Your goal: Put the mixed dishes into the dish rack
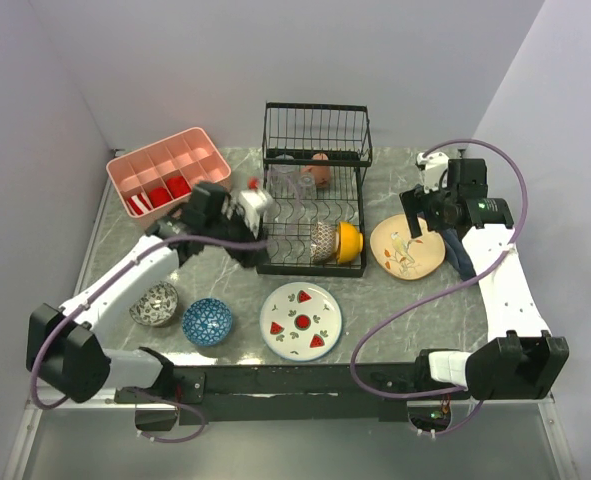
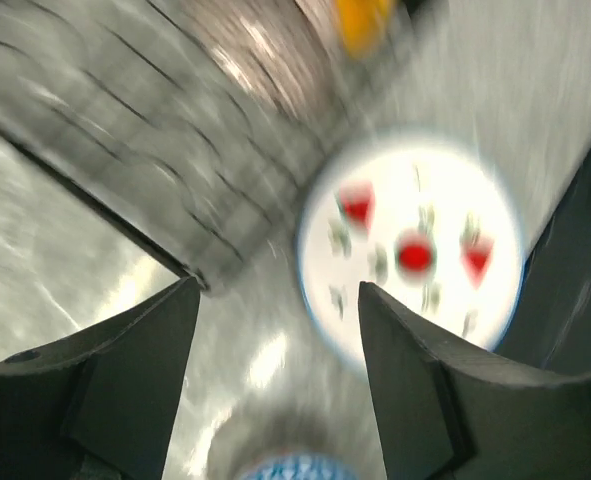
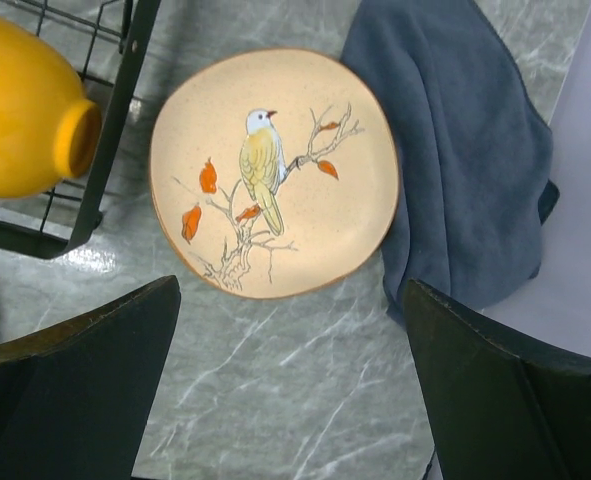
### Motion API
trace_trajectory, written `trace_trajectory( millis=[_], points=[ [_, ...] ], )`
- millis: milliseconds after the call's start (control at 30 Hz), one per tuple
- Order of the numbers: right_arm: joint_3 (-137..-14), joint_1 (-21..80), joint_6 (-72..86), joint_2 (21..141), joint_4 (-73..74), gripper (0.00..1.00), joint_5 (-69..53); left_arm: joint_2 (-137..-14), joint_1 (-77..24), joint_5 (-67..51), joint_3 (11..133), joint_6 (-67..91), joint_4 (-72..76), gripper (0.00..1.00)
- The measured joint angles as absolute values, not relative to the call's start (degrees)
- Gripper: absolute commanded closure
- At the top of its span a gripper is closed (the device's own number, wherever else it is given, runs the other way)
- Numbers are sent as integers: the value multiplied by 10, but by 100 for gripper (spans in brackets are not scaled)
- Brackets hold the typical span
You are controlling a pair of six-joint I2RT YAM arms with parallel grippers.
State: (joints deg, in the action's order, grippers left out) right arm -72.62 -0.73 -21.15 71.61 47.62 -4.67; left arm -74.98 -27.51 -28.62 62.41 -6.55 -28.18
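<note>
Walled grey counter (image 1: 395, 300), dish rack (image 1: 297, 228) upper centre, left hand (image 2: 275, 330) wide and empty at its left edge, right hand (image 3: 290, 305) wide above bird plate (image 3: 275, 170).

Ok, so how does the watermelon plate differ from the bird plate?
The watermelon plate is white with red slices; the bird plate is cream with a bird on a branch. The watermelon plate looks evenly round, the bird plate slightly irregular. The watermelon plate lies in front of the dish rack, the bird plate to its right, beside a blue cloth. Both lie flat on the table, outside the rack.
</note>
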Motion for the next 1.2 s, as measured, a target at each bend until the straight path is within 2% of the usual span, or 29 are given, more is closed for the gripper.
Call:
trace_trajectory(
  millis=[233, 567, 900, 1200],
  points=[
    [-699, -6, -214, 710, 453, 0, -57, -716, -370, -230, 557, -224, -446, 31],
    [-671, -6, -220, 675, 450, 0, -51, -694, -415, -149, 496, -260, -558, 34],
    [-671, -6, -226, 669, 450, 0, -48, -665, -421, -135, 450, -249, -581, 33],
    [-670, -6, -231, 669, 436, 0, -48, -699, -446, -105, 442, -228, -576, 43]
  ],
)
